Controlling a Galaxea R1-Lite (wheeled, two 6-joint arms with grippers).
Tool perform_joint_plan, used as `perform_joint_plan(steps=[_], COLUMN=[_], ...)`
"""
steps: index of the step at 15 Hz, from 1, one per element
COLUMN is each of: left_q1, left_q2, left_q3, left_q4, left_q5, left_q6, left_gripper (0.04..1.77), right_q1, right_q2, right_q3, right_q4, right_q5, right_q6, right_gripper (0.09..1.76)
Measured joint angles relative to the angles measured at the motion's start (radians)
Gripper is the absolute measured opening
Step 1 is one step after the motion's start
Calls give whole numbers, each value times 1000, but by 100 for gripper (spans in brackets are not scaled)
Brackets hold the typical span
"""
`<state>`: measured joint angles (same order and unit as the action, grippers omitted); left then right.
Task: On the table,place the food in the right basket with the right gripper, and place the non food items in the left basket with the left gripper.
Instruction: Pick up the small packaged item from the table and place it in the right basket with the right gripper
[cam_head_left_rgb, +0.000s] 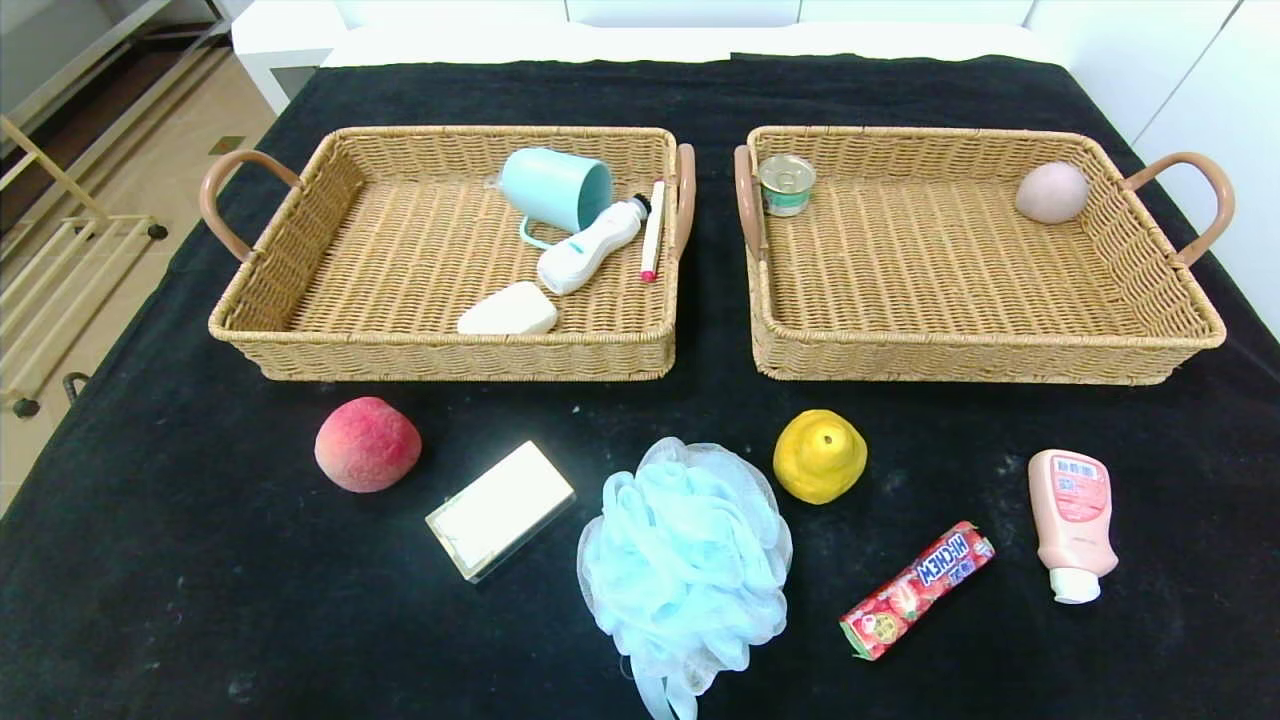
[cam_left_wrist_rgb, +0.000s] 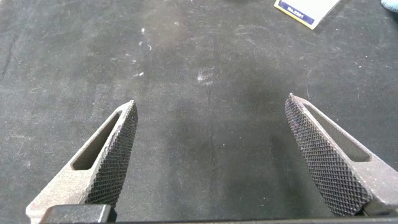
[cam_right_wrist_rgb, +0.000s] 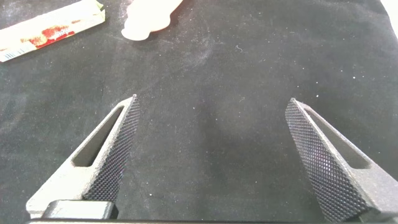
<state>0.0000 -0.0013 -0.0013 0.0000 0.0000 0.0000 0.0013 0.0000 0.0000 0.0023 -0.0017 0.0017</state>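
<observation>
pale-blue mesh: the bath pouf (cam_head_left_rgb: 685, 560) is seen on the black table (cam_head_left_rgb: 200, 600), between the boxed bar (cam_head_left_rgb: 500, 508) and pear (cam_head_left_rgb: 819, 456). it looks light and squashy, best pinched deep through its bulk. left gripper (cam_left_wrist_rgb: 211, 158) and right gripper (cam_right_wrist_rgb: 211, 158) are both held spread wide over bare cloth, nothing gripped.

The black-clothed table (cam_head_left_rgb: 180, 560) fills the frame: left basket (cam_head_left_rgb: 300, 300) and right basket (cam_head_left_rgb: 1150, 290) across the upper half; below them, left to right, peach (cam_head_left_rgb: 367, 444), boxed bar (cam_head_left_rgb: 500, 509), blue pouf (cam_head_left_rgb: 685, 565), pear (cam_head_left_rgb: 819, 456), Hi-Chew stick (cam_head_left_rgb: 917, 589), pink bottle (cam_head_left_rgb: 1073, 522)
</observation>
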Motion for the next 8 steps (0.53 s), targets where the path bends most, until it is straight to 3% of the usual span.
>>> perform_joint_plan(steps=[8], left_q1=[-1], left_q2=[0], left_q3=[-8], left_q4=[-2], left_q5=[-3], left_q6=[-1], left_gripper=[172], right_q1=[0], right_q2=[0], right_q3=[-5], right_q4=[0], right_q5=[-10], right_q6=[20], right_gripper=[171])
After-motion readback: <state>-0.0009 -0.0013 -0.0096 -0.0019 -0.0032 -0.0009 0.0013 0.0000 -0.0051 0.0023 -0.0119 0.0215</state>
